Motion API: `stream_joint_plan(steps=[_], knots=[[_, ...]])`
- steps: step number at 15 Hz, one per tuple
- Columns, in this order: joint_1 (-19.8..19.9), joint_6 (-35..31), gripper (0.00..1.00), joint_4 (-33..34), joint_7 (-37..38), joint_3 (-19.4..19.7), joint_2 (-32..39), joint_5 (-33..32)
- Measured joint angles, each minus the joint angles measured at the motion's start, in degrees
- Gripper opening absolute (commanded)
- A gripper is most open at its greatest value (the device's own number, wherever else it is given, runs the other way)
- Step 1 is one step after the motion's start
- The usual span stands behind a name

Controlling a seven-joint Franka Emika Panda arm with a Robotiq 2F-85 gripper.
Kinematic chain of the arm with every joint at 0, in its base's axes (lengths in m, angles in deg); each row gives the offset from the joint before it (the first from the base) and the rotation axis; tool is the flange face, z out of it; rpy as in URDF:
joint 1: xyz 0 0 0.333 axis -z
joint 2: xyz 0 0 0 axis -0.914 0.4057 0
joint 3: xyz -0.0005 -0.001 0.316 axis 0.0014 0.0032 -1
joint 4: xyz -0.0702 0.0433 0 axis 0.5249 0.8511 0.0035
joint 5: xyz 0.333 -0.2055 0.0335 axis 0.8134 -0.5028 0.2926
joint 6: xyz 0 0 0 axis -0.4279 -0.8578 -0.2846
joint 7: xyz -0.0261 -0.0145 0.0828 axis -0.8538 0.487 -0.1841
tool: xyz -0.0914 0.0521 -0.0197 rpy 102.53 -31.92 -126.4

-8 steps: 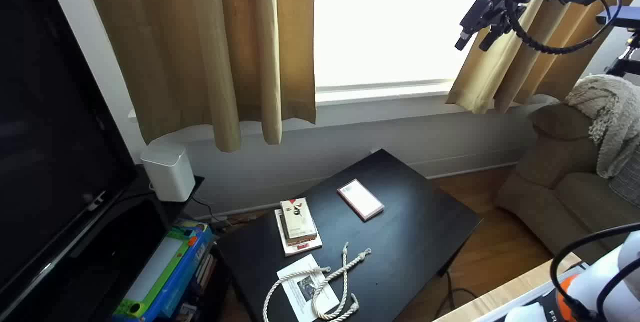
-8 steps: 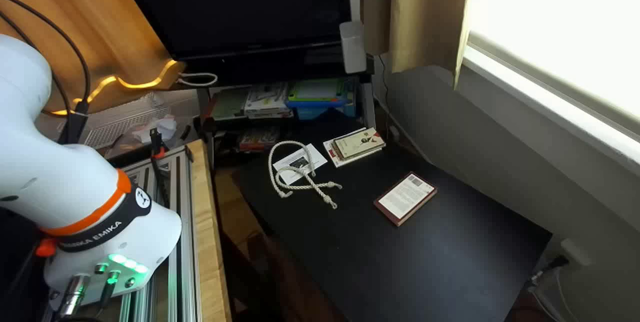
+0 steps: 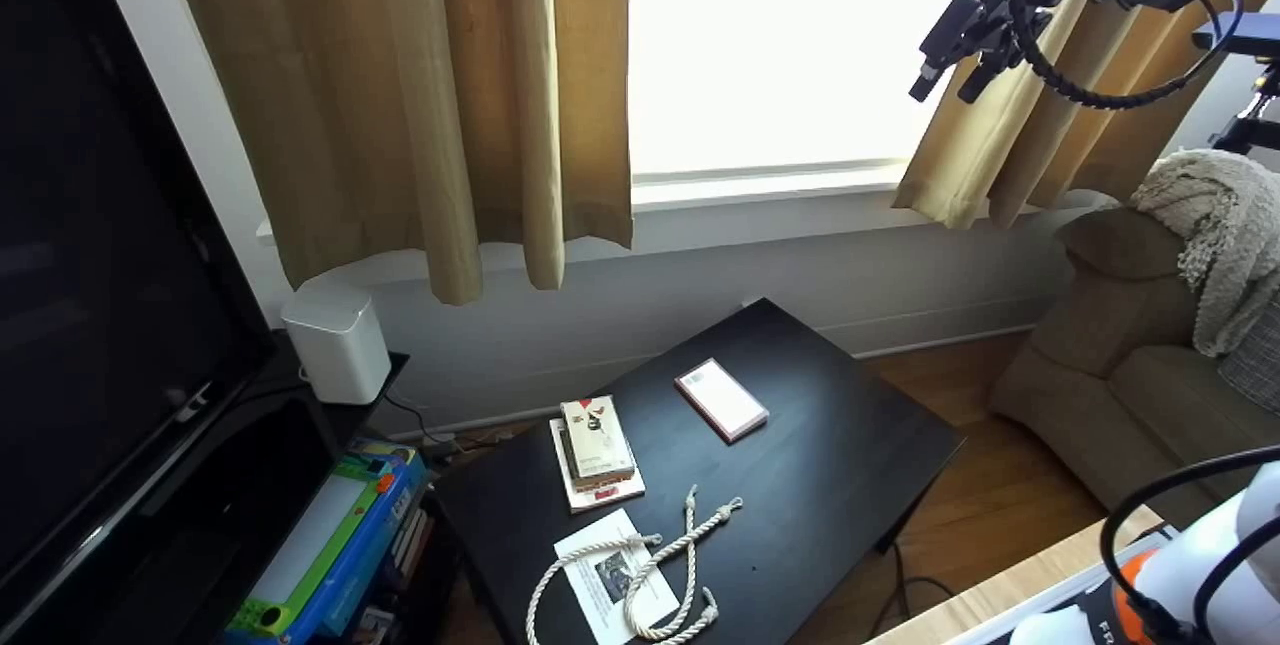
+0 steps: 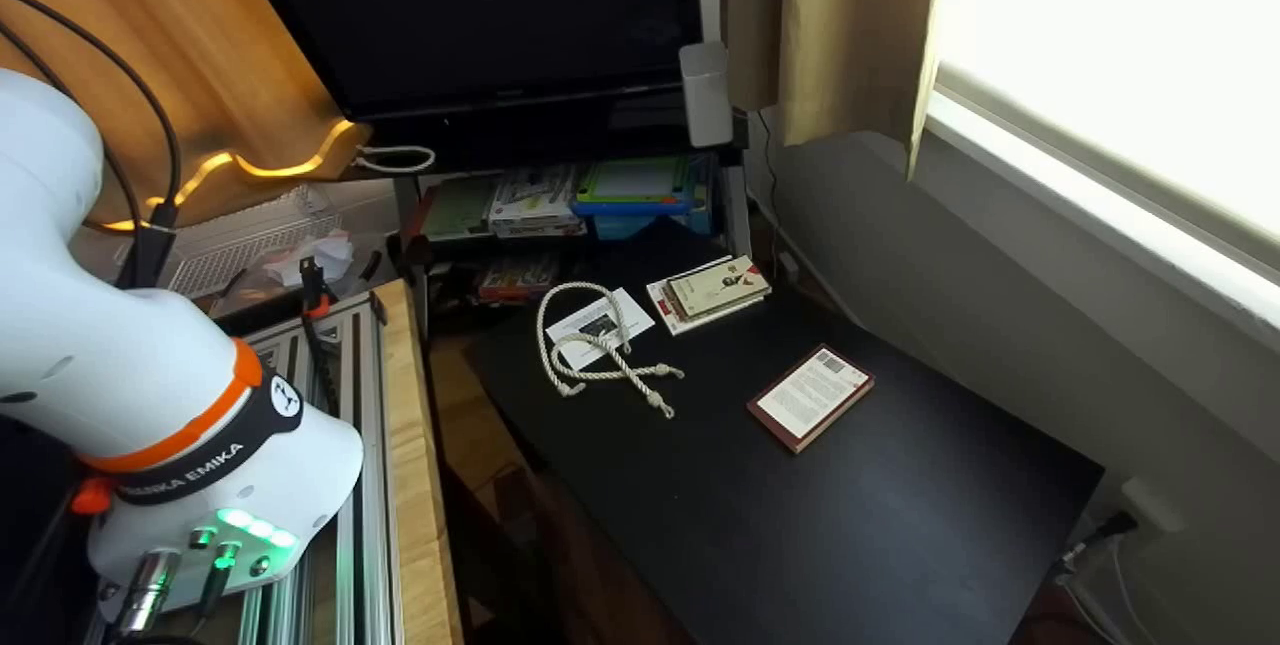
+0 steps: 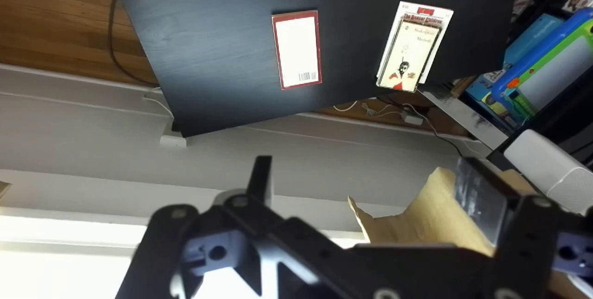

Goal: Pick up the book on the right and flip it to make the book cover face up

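Holding the jaws wide open high above a black table [image 3: 830, 470], well apart from the things on it; in an exterior view, hanging at the upper right in front of a bright window [image 3: 790, 45] and a golden curtain [image 3: 1060, 160]. Looking down, in the wrist view, on the book [image 5: 296, 53], lying closed and flat on the table, presenting upward a white back [image 5: 295, 41] with a dark red border and a barcode [image 5: 304, 76] near one end; in an exterior view, also bearing small print [image 4: 808, 393]. Finding near the book, yet apart from it, a tan booklet [image 5: 408, 55] with a red and black figure, resting above a larger white book [image 5: 414, 11]. Finding near these a white booklet [image 3: 612, 580] with a dark picture, lying partly under a pale, loosely looped rope [image 3: 690, 540].
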Motion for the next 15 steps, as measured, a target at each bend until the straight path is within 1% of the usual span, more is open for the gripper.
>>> stream_joint_plan(steps=[2, 5, 8, 10, 12, 15], knots=[[0.0, -0.8, 1.00, 0.6, 0.2, -0.1, 2.8, 0.6], [0.0, -7.6, 1.00, 0.9, 3.5, -2.3, 11.1, 0.7], [0.0, -18.6, 1.00, 1.1, 10.0, -6.0, 21.4, 0.3], [0.1, -25.1, 1.00, 1.8, 15.7, -8.1, 28.2, -2.2], [0.0, -29.8, 1.00, 2.9, 20.9, -9.5, 34.6, -5.0], [-0.3, -33.4, 1.00, 5.8, 25.5, -10.6, 43.2, -5.7]])
